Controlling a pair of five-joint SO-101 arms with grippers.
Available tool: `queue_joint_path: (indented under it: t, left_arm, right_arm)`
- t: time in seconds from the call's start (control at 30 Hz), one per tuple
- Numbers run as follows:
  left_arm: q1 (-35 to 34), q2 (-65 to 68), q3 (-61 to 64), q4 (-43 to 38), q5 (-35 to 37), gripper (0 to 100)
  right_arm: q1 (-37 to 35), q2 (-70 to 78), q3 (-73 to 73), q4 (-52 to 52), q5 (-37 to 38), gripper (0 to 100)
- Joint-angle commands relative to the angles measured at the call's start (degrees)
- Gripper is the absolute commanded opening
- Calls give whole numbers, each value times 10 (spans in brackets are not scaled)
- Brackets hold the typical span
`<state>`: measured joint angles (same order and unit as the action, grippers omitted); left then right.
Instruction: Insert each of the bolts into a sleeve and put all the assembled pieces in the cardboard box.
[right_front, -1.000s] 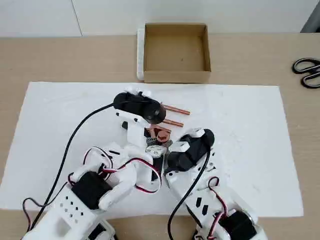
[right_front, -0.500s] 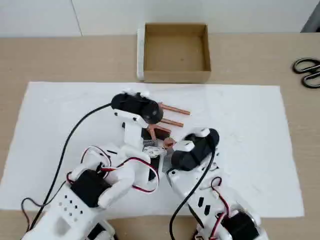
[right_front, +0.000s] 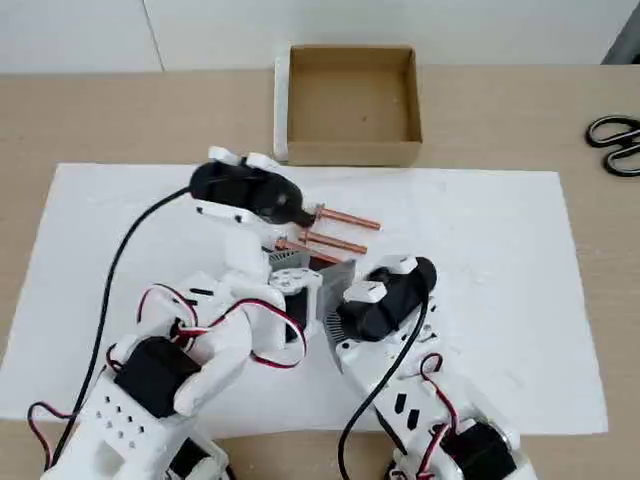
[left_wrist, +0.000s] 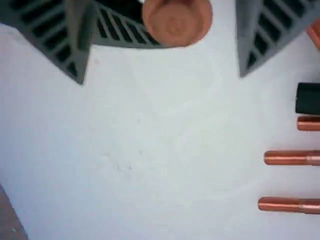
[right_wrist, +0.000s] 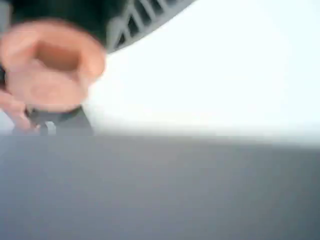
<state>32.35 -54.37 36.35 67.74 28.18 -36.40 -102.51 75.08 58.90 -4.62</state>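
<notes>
A copper bolt (right_wrist: 50, 65) with a round head, in a black sleeve, sits in my right gripper (right_front: 338, 280), which is shut on it just above the white paper. Its round end (left_wrist: 176, 19) shows in the left wrist view, between but clear of my left gripper's (left_wrist: 162, 77) grey fingers. The left gripper (right_front: 290, 262) is open and holds nothing, right beside the right one. Three copper bolts (right_front: 345, 218) lie side by side on the paper past the grippers, seen as rods (left_wrist: 291, 158) in the left wrist view. The cardboard box (right_front: 350, 152) stands beyond them with nothing visible inside.
A white paper sheet (right_front: 500, 260) covers the middle of the wooden table. Black-handled scissors (right_front: 615, 140) lie at the far right edge. A white strip (right_front: 281, 110) leans along the box's left side. Both arms' cables trail toward the near edge.
My left arm has shifted a little to the left, and its fingers now stand apart from the copper piece. The right arm has barely shifted.
</notes>
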Motion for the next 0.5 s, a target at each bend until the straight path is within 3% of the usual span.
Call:
queue_joint_path:
  t: [0.0,0.27,0.47]
  left_arm:
    - [-25,-7,-29,7,-4,191]
    - [-105,-7,-27,42,-5,191]
    - [-180,-7,-29,79,-5,192]
  right_arm:
    - [1,-1,-8,-15,-4,4]
    - [7,-1,-8,-15,-3,4]
    - [77,0,-13,-65,1,4]
